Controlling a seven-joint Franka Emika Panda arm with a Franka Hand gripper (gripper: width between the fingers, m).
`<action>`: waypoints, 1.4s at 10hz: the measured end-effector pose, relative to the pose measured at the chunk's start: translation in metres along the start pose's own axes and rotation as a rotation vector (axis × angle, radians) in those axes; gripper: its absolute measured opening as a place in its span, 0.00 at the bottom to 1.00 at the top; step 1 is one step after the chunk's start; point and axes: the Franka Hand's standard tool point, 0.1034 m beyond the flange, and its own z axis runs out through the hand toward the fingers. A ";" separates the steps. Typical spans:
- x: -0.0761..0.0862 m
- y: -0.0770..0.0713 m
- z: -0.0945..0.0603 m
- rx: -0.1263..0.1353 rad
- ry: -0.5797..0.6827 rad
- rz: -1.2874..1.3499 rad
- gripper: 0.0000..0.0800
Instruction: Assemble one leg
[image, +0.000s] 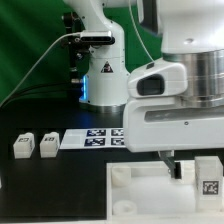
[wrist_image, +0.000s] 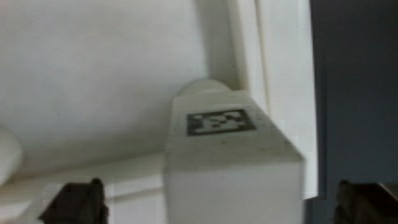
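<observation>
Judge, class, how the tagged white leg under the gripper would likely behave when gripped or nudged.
The leg looks like solid moulded plastic, so probably stiff and light. Its smooth sides may slip a little between the open gripper's fingers. Its flat faces suggest it would slide or tip rather than roll.

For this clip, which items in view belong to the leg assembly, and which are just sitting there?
In the job: the leg, between the fingers of the open gripper; the white square base.
Lying about: first spare leg and second spare leg, at the exterior view's left; the marker board.
</observation>
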 end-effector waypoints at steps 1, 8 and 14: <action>-0.001 -0.003 0.001 0.006 -0.002 0.026 0.81; 0.000 0.001 0.000 0.051 -0.024 0.724 0.38; -0.004 -0.003 0.004 0.162 -0.087 1.523 0.37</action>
